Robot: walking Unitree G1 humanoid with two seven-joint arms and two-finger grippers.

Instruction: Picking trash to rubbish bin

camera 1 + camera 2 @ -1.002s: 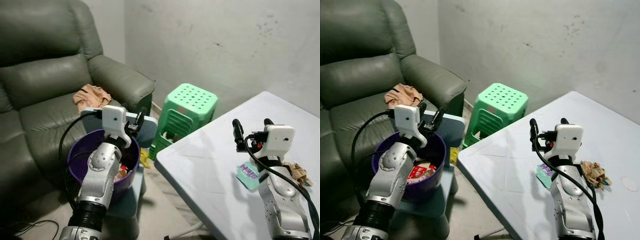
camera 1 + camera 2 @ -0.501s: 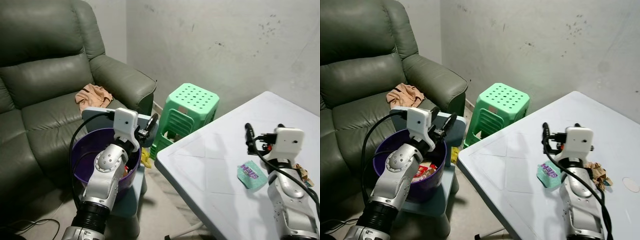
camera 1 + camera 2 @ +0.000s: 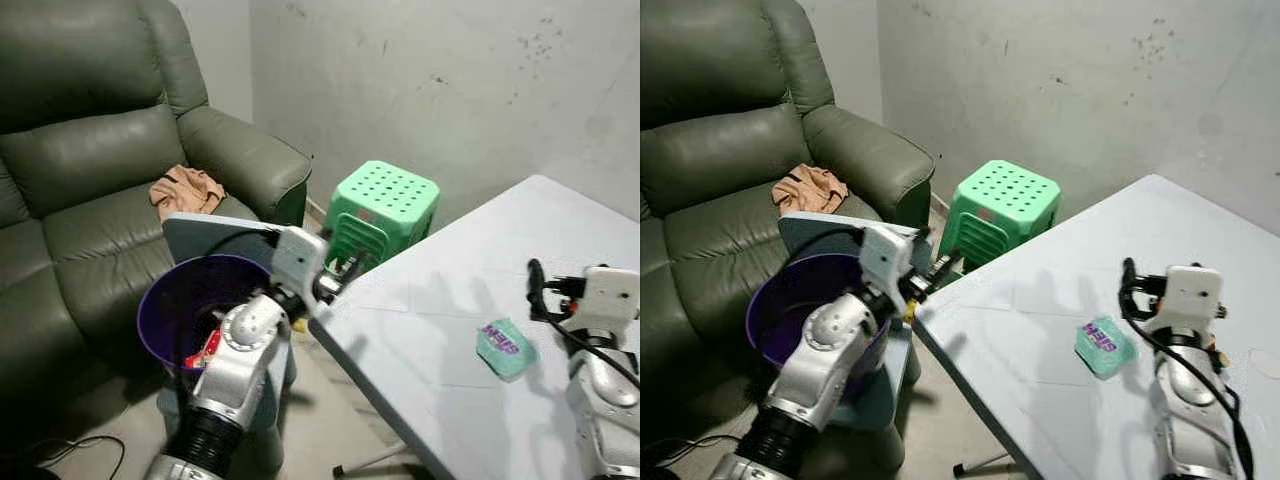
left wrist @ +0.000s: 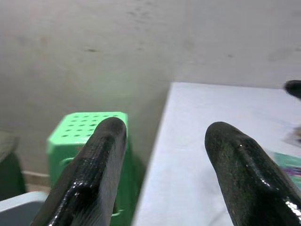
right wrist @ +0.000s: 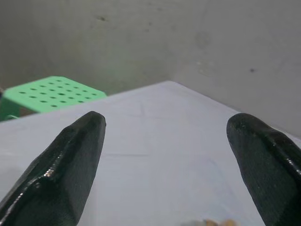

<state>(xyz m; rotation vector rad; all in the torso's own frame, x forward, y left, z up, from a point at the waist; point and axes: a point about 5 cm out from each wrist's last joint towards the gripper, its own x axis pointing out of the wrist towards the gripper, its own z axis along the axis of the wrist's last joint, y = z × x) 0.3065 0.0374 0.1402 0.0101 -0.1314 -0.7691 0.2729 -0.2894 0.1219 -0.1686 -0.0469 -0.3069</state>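
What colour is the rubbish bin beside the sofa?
The rubbish bin is purple, with a grey-blue chair back behind it; clearest in the left eye view.

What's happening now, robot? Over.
Both end effectors open, empty. Left end effector at table corner. Teal packet on table, beside right end effector. Purple bin unblocked.

The head stereo pair looks forward and down over the sofa [image 3: 90, 170] and counter [image 3: 470, 300], while each wrist camera sights closely along its own pincer toward the wall, all four sharing the green stool [image 3: 385, 205] and counter.
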